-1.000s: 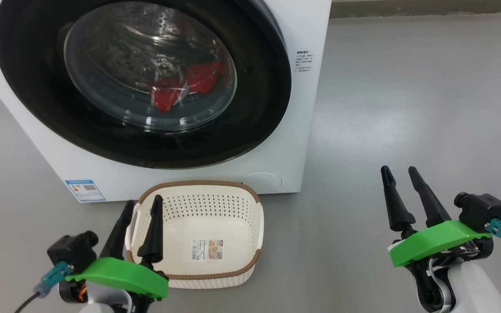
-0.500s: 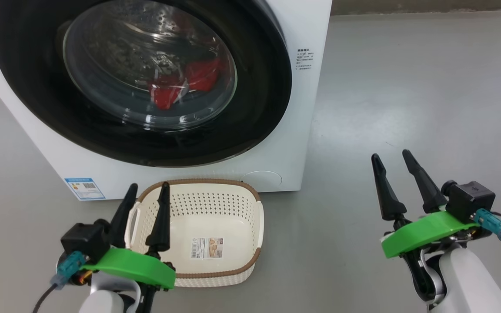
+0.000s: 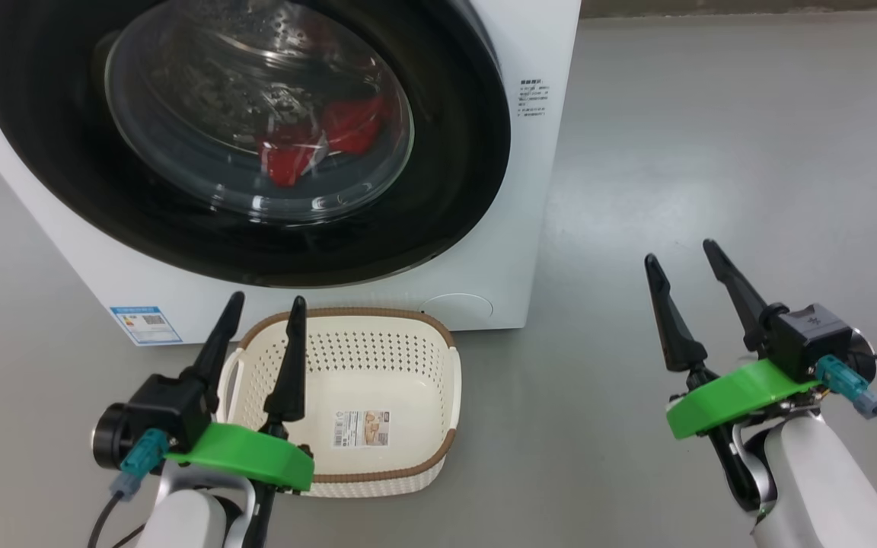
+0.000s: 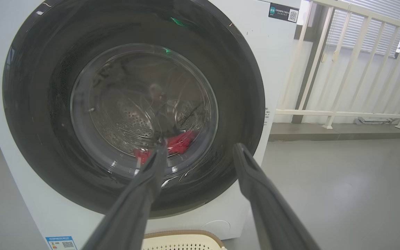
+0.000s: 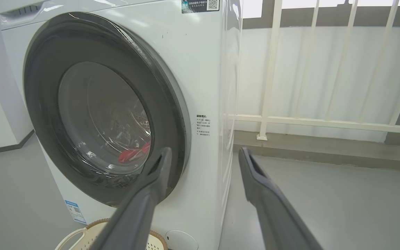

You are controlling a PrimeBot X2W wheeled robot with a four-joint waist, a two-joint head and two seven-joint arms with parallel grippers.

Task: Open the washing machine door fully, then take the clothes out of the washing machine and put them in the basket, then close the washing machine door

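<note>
moved: left gripper (image 3: 267, 299), right gripper (image 3: 677, 251) advance toward washing machine door (image 3: 446, 190) | fingers: both spread, empty | door: shut | clothes (image 3: 347, 125): inside, behind glass | basket (image 3: 423, 323): door's 6 o'clock, empty | opening not begun

Clothes (image 5: 134, 155) behind closed washing machine door (image 5: 42, 104)

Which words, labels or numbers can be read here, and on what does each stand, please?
No text is legible; all too small or blurred.
On the washing machine, low: blue sticker with QR code, unreadable.
Beside the washing machine door: small dark print, blurred.
At its top corner: dark label with QR code, too small.
In the basket: paper label, unreadable.
</note>
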